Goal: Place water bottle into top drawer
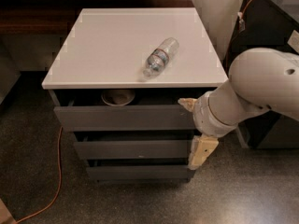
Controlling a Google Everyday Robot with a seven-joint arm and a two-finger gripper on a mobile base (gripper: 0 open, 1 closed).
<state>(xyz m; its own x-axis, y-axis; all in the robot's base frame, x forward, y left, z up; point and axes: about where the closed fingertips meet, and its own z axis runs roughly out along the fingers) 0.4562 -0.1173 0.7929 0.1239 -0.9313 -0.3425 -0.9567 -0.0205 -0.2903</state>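
Water bottle point(160, 57) on cabinet top point(93, 55), gripper point(195, 133) at top drawer point(124, 117)'s right edge

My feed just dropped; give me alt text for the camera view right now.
A water bottle lies on its side on the white cabinet top, not held. The top drawer below is partly open with a bowl showing inside, and the gripper hangs at the cabinet's right front corner, beside the lower drawers.
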